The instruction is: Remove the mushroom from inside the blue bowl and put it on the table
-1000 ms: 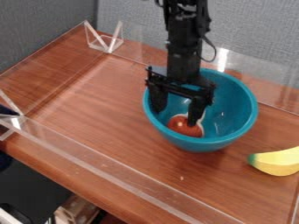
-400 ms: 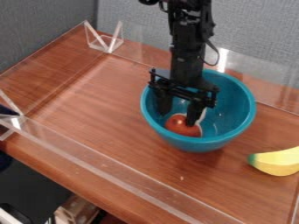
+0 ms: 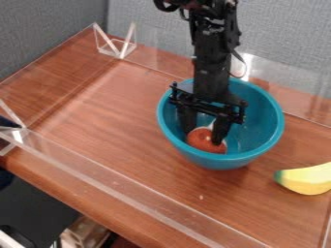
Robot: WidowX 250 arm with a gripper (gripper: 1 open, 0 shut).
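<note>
The blue bowl (image 3: pixel 258 131) stands on the wooden table (image 3: pixel 104 102) right of centre. In its bottom lies the mushroom (image 3: pixel 203 141), red-orange cap showing. My gripper (image 3: pixel 207 128) points straight down into the bowl, with its black fingers (image 3: pixel 192 118) down on either side of the mushroom. The jaws stand close to the cap on both sides. Whether they press on it I cannot make out at this size.
A yellow banana-shaped toy (image 3: pixel 305 177) lies on the table right of the bowl. Clear acrylic walls (image 3: pixel 116 184) edge the table at the front and back. A clear triangular stand (image 3: pixel 119 44) sits at the back left.
The jaws have stayed about as far apart as before. The arm has moved lower into the bowl, and the mushroom has not moved.
</note>
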